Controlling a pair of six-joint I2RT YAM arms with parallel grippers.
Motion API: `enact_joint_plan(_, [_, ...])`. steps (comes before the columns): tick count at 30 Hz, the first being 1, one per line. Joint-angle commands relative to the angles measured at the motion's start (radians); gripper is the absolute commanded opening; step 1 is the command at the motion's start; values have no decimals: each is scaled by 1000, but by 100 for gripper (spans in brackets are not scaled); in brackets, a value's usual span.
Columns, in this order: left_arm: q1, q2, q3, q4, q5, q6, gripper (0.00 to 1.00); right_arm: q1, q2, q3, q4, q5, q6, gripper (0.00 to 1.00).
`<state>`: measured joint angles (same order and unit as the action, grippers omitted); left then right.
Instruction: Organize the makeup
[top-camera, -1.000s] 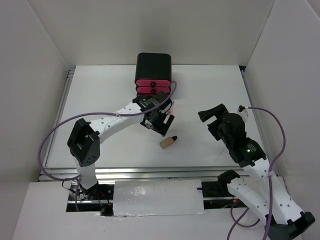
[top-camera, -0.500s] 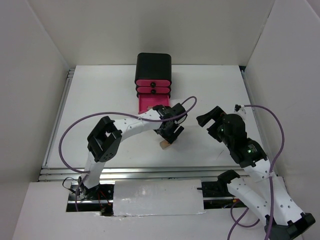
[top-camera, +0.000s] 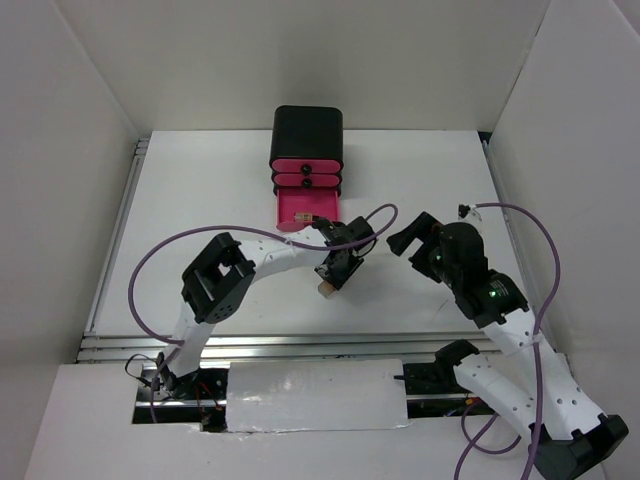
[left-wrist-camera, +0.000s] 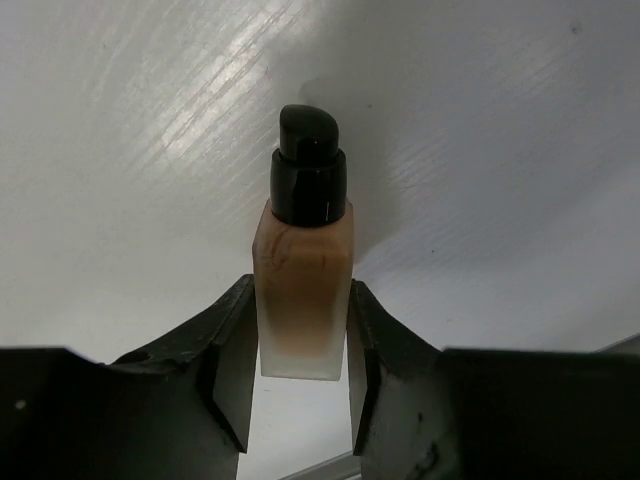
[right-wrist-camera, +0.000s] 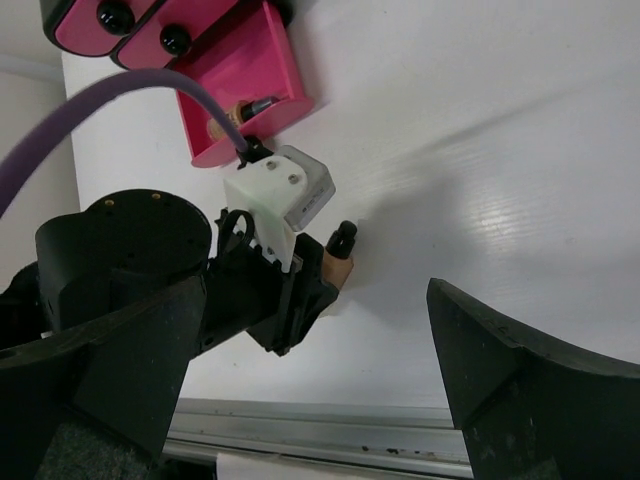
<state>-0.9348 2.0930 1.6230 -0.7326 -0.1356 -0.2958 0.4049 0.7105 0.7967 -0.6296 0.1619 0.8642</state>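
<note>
Lying on its side on the white worktop (top-camera: 200, 190), the beige bottle (left-wrist-camera: 305, 255) points its black cap away from the left wrist camera. Its lower body sits between the fingers of the left gripper (left-wrist-camera: 302, 300). Both dark fingers (left-wrist-camera: 235, 350) press flat against the bottle's sides, so the left gripper is clamped on it. From above, the bottle shows only as a small tan patch under the gripper head, in front of the open drawer and a little to its right, toward the near edge of the worktop.

The open pink drawer (top-camera: 305, 208) is the lowest of three in the black box (top-camera: 309, 130), which stands at the far middle of the worktop. In the right wrist view a small beige and dark item (right-wrist-camera: 240, 108) lies inside the drawer, partly hidden by a purple cable (right-wrist-camera: 150, 85); what it is I cannot tell for sure. The two upper drawers (top-camera: 306, 173) are pushed in, each with a black knob.

The right gripper (top-camera: 408, 232) hangs to the right of the bottle, apart from it and facing it, with its fingers (right-wrist-camera: 520, 390) spread wide and nothing between them. A metal rail (top-camera: 300, 345) runs along the near edge of the worktop.
</note>
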Motion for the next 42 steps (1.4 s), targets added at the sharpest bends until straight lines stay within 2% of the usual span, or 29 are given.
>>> enact_joint_plan(1, [-4, 16, -3, 35, -1, 0, 37, -5, -2, 61, 19, -7, -47, 100])
enact_joint_plan(3, [-4, 12, 3, 41, -5, 10, 23, -8, 0, 71, 13, 1, -65, 100])
enact_joint_plan(4, [-4, 7, 3, 45, -7, 18, 9, -8, 1, 76, 10, 4, -70, 100])
enact_joint_plan(5, [-4, -2, 3, 47, -16, 35, 0, -6, 6, 84, 7, 5, -76, 100])
enact_joint_plan(10, [-6, -48, 0, 55, -50, 135, 0, -12, 9, 105, -5, 5, -99, 100])
enact_joint_plan(16, [-6, -131, 12, 99, -240, 280, 0, -17, 3, 139, -16, 13, -116, 100])
enact_joint_plan(17, [-6, -146, 12, 116, -251, 361, 0, -17, 0, 147, -19, 13, -120, 100])
enact_joint_plan(18, [-6, -152, 17, 134, -301, 378, 0, -18, 0, 150, -19, 14, -126, 100])
enact_joint_plan(23, [-6, -134, 58, 211, -421, 532, 0, -20, -25, 145, -18, 22, -140, 100])
enact_joint_plan(25, [-6, -137, 22, 283, -463, 628, 0, -20, -40, 139, -21, 30, -145, 100])
enact_joint_plan(28, [7, -171, -62, 410, -443, 768, 0, -17, -63, 148, -36, 57, -155, 100])
enact_joint_plan(33, [60, -211, -124, 555, -383, 909, 0, 0, -95, 193, -56, 105, -169, 100])
enact_joint_plan(38, [120, -139, -29, 539, -361, 989, 0, 20, -105, 196, -47, 99, -183, 100])
enact_joint_plan(42, [166, -123, -11, 545, -308, 1029, 0, 29, -109, 202, -51, 135, -206, 100])
